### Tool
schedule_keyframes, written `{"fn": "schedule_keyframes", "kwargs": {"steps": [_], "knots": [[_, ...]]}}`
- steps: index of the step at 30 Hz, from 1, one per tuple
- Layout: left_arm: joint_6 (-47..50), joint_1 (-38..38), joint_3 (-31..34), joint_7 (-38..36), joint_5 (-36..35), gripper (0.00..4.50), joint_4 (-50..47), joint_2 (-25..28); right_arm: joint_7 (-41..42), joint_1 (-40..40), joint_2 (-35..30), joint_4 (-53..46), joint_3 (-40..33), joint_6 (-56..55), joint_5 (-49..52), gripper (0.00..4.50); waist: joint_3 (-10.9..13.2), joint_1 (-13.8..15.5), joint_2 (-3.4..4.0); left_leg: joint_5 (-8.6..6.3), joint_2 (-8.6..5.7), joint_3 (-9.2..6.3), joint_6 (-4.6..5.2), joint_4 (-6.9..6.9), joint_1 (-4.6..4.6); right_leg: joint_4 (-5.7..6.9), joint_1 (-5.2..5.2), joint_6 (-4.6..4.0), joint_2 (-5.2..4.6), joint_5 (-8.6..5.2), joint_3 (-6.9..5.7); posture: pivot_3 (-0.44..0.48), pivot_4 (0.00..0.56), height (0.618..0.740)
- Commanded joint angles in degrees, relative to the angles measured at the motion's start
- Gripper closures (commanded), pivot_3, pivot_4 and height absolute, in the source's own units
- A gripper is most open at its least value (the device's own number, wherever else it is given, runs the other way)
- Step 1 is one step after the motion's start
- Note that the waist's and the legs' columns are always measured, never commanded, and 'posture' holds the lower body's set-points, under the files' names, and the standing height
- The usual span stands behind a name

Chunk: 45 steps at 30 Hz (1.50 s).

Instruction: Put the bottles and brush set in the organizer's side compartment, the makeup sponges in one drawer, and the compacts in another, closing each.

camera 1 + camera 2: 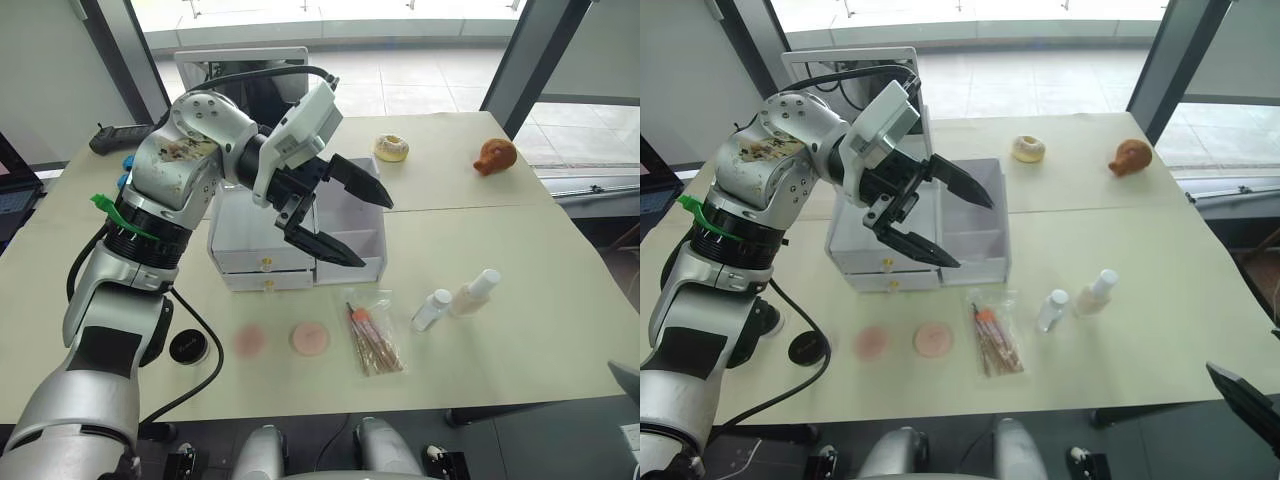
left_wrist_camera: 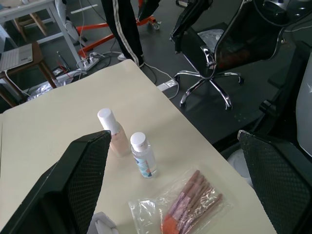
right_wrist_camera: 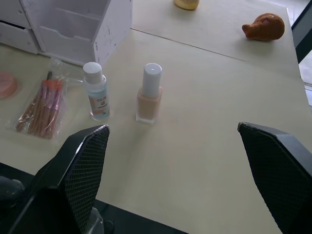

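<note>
Above the white plastic organizer (image 1: pixel 300 235) the left end effector (image 1: pixel 335 215) hangs spread and empty, with two white-capped bottles (image 1: pixel 433 309) standing on the worktop (image 1: pixel 520 330).

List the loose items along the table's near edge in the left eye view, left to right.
Black compact → darker pink sponge → paler sponge → brush set → short white bottle → taller peach bottle.

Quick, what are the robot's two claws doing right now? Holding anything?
Left tool: open, holding nothing, raised in front of the organizer.
Right tool: open, holding nothing, raised over the table near the bottles.
</note>
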Motion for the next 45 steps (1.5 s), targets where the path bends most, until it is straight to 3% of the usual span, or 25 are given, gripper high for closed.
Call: {"fn": "schedule_keyframes", "kwargs": {"steps": [1,5,10,16,22,33,36,44,45], "knots": [[2.27,-0.37,2.24,-0.53,-0.92,0.02,-2.22,2.54,-5.34,-0.68,-1.51,-0.90,4.19,-2.95,2.68,0.00,0.02,0.18,0.00,0.00,0.00,-0.01,0.00,0.00,-0.01,0.00,0.00,0.00,0.00,0.00,-0.02,0.000,0.150,0.740],[8.01,2.23,5.51,1.34,-1.26,0.02,-6.90,6.43,-11.99,-6.38,-5.57,2.19,12.24,-4.67,3.08,0.00,0.05,0.21,0.00,0.00,-0.02,-0.01,0.01,0.02,-0.04,-0.04,0.04,0.00,-0.04,0.00,-0.03,0.000,0.150,0.740],[15.27,8.94,11.39,7.43,-2.36,0.02,-15.16,12.43,-17.92,-13.70,-9.42,7.90,28.05,-4.18,0.92,0.00,0.05,0.17,0.09,-0.02,0.00,-0.07,0.05,-0.01,0.01,0.00,0.05,-0.03,0.00,-0.02,-0.04,0.000,0.150,0.740],[21.68,13.98,15.82,14.52,-5.40,0.02,-22.89,13.44,-19.95,-20.57,-10.50,17.11,42.64,-12.02,-8.07,0.00,0.04,0.72,-0.03,-0.02,-0.09,-0.21,0.05,0.13,0.06,-0.13,0.07,-0.03,-0.02,-0.02,-0.05,0.000,0.150,0.740],[25.02,15.24,17.72,18.84,-7.90,0.02,-24.10,12.64,-17.86,-23.18,-11.87,22.79,48.05,-17.25,-12.36,0.00,0.04,0.79,-0.03,-0.02,-0.15,-0.28,0.05,0.14,0.03,-0.14,0.09,0.00,-0.02,-0.03,-0.02,0.000,0.150,0.740],[21.71,15.86,15.23,17.30,-5.05,0.02,-23.50,14.11,-18.39,-29.39,-11.08,27.16,56.13,-20.28,-15.60,0.00,0.05,0.35,0.03,-0.02,-0.13,-0.34,0.05,0.12,0.06,-0.12,0.13,0.00,0.05,-0.03,-0.04,0.000,0.150,0.740],[21.38,15.72,15.02,17.12,-5.06,0.00,-23.58,14.22,-18.41,-29.98,-11.35,28.23,57.18,-20.09,-16.04,0.59,0.05,0.39,0.03,-0.02,-0.14,-0.35,0.05,0.13,0.06,-0.13,0.12,-0.01,0.04,-0.03,-0.03,0.000,0.150,0.740],[19.59,14.35,14.28,15.60,-3.26,0.00,-21.32,14.48,-17.50,-28.93,-10.10,31.00,58.78,-22.28,-17.53,3.24,0.05,0.34,0.03,-0.02,-0.14,-0.36,0.05,0.13,0.06,-0.12,0.13,0.00,0.05,-0.03,-0.04,0.000,0.150,0.740],[19.41,14.25,14.22,15.45,-3.06,0.00,-21.09,14.42,-17.59,-28.89,-9.65,30.59,58.71,-22.43,-17.20,3.24,0.05,0.33,0.03,-0.02,-0.14,-0.36,0.05,0.12,0.05,-0.12,0.12,0.00,0.05,-0.03,-0.04,0.000,0.150,0.740]]}}
